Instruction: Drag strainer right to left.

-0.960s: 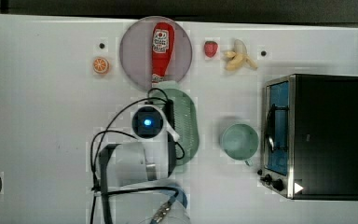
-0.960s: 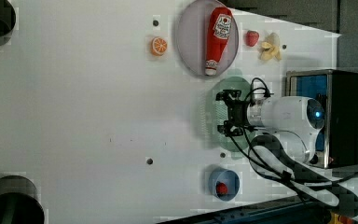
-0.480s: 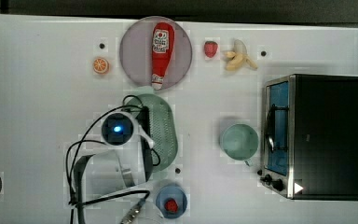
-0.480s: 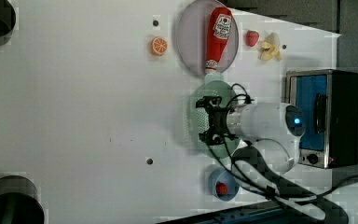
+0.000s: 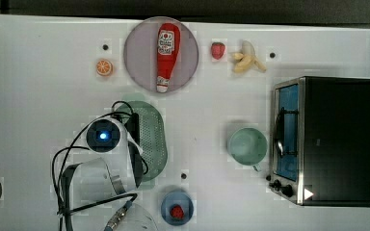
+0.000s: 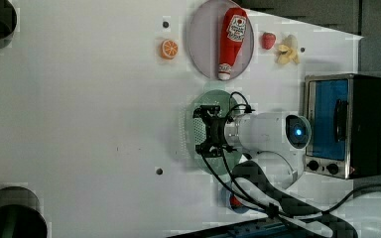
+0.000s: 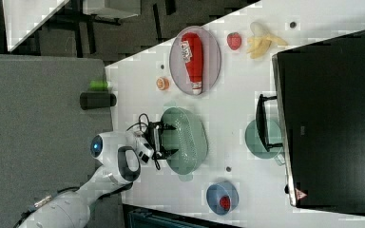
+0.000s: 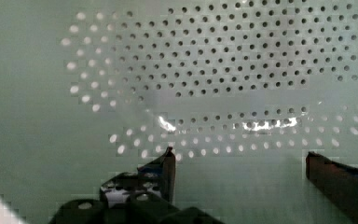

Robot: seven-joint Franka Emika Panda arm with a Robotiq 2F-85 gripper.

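Note:
The strainer [image 5: 155, 135], a pale mint-green oval bowl dotted with holes, lies below the plate in the top view, its left side hidden by my arm. My gripper [image 6: 200, 130] reaches down into the bowl, open wide with nothing between its fingers. In the right view the gripper [image 7: 170, 138] sits at the strainer's [image 7: 189, 137] left wall. The wrist view looks straight into the strainer's perforated bottom [image 8: 214, 70], and both dark fingertips [image 8: 164, 170] stand far apart just above it.
A smooth mint cup [image 5: 247, 146] stands beside the toaster oven [image 5: 327, 139] at the top view's right. A ketchup bottle lies on a round plate [image 5: 139, 53], near an orange slice [image 5: 104, 67], a strawberry [image 5: 217, 50] and a banana [image 5: 246, 57]. A blue bowl [image 5: 177, 208] sits near the front edge.
The arm and the strainer have slid together toward the top view's left, away from the cup. The gripper has stayed open inside the bowl.

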